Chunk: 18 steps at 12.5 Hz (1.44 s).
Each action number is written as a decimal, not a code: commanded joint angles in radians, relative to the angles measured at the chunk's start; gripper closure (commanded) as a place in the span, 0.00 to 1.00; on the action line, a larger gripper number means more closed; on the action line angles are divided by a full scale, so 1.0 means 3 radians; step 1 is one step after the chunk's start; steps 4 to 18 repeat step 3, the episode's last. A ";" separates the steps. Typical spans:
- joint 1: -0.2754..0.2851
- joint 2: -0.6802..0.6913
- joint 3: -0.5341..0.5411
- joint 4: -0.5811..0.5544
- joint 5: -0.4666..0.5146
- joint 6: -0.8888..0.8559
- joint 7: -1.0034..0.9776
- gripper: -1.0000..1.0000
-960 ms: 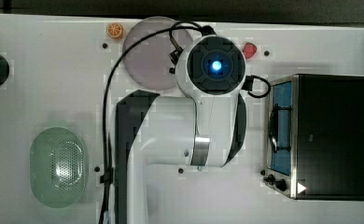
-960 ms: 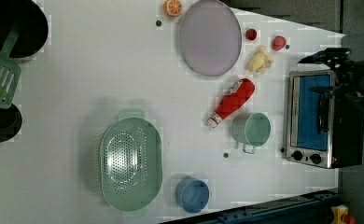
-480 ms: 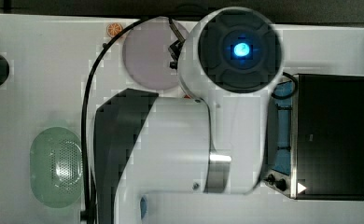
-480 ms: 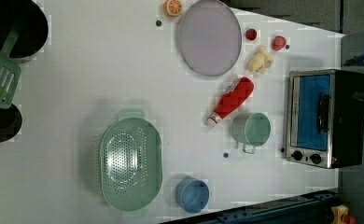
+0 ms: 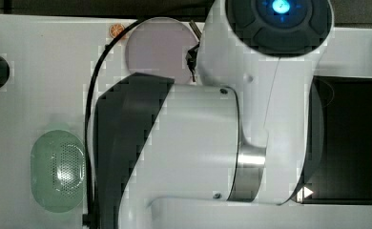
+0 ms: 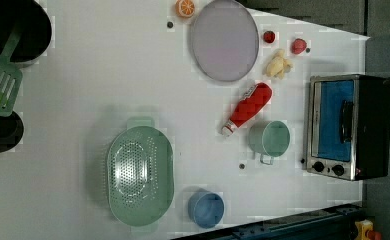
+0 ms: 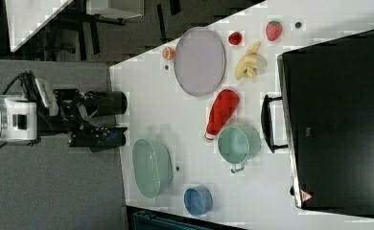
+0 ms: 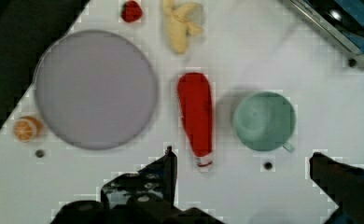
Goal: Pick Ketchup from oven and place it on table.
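The Ketchup point(image 6: 250, 107) lies flat on the white surface point(image 6: 83, 100) — cap end just beside the green mug point(image 6: 270, 139), its base near the grey-lilac plate point(image 6: 224, 39). The oven point(image 6: 345, 126) sits well apart at the left view's right, door shut. The claw point(image 8: 245, 179) hangs above the bottle with its fingers point(image 8: 166, 170) spread wide (nothing between them) — bananas point(image 6: 278, 64) and strawberries lie beyond.

The arm point(image 5: 189, 143) looms large in the top view, its white links and dark elbow cover close under the camera. In the wrist view the gripper point(image 8: 243, 186) hangs high above the surface, its two black fingers point(image 8: 164, 175) spread wide apart with nothing between them.
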<state>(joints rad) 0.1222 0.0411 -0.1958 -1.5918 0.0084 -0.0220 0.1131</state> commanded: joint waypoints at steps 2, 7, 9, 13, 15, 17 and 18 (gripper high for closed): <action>0.0029 -0.0053 0.0044 0.0042 -0.0086 -0.0007 0.0064 0.00; 0.0029 -0.0050 0.0048 0.0041 -0.0086 -0.0007 0.0064 0.00; 0.0029 -0.0050 0.0048 0.0041 -0.0086 -0.0007 0.0064 0.00; 0.0029 -0.0050 0.0048 0.0041 -0.0086 -0.0007 0.0064 0.00; 0.0029 -0.0050 0.0048 0.0041 -0.0086 -0.0007 0.0064 0.00; 0.0029 -0.0050 0.0048 0.0041 -0.0086 -0.0007 0.0064 0.00; 0.0029 -0.0050 0.0048 0.0041 -0.0086 -0.0007 0.0064 0.00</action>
